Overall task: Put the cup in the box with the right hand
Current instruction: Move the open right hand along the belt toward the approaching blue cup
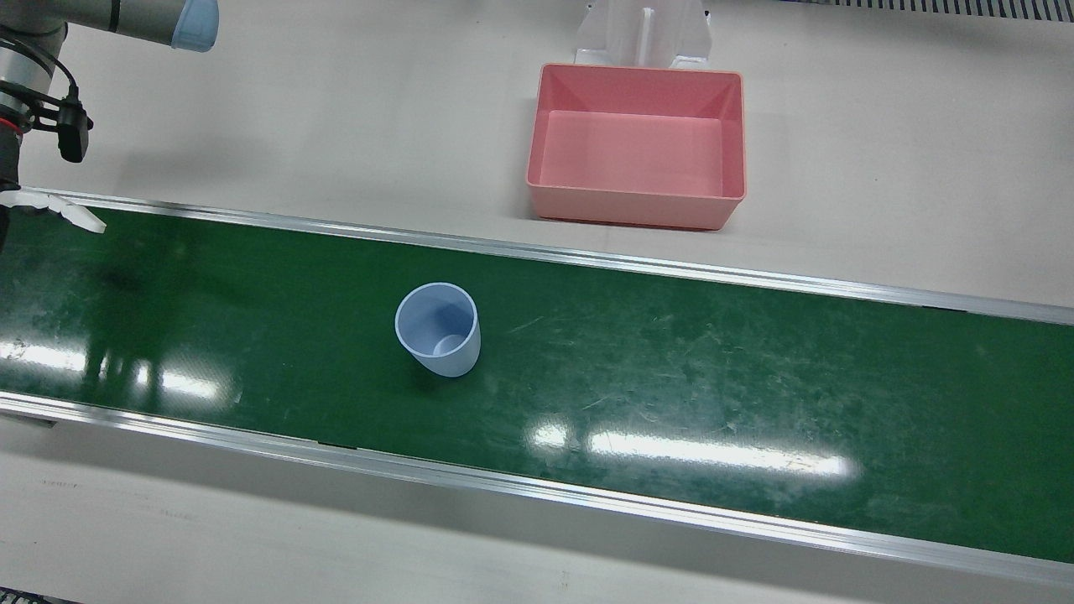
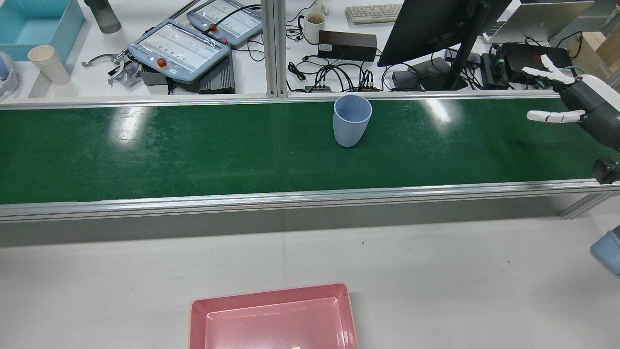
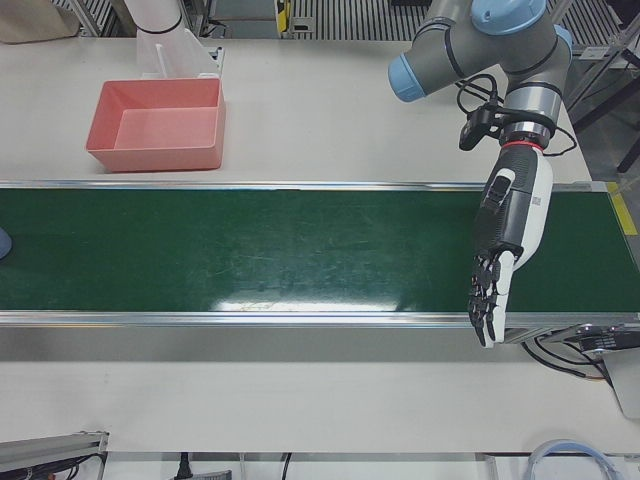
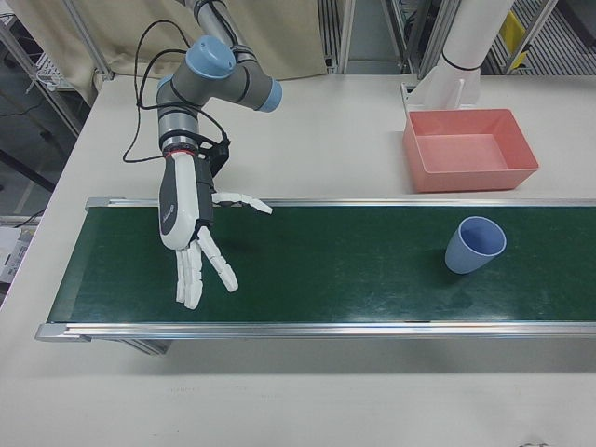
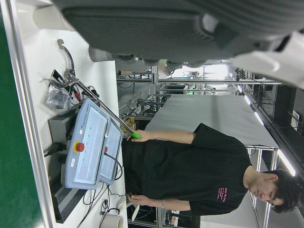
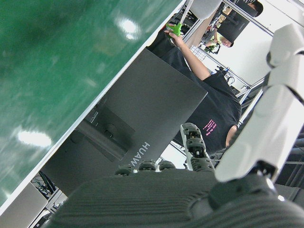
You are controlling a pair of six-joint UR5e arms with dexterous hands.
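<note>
The cup (image 1: 438,329) looks light, stiff, slick plastic; I'd wrap its midwall. Right hand (image 4: 194,237) spread, empty; left hand (image 3: 503,245) straight, empty.

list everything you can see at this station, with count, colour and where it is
cup: 1, light blue, upright on the green belt
box: 1, pink, empty, on the white table beside the belt
conveyor belt: 1, green, silver rails
teach pendants: 2, grey, on the desk beyond the belt
paper cups: 1 stack, cream, same desk
monitor: 1, black
person: 1, black shirt, behind the desk
right hand: white, open over the belt
left hand: black and white, open
</note>
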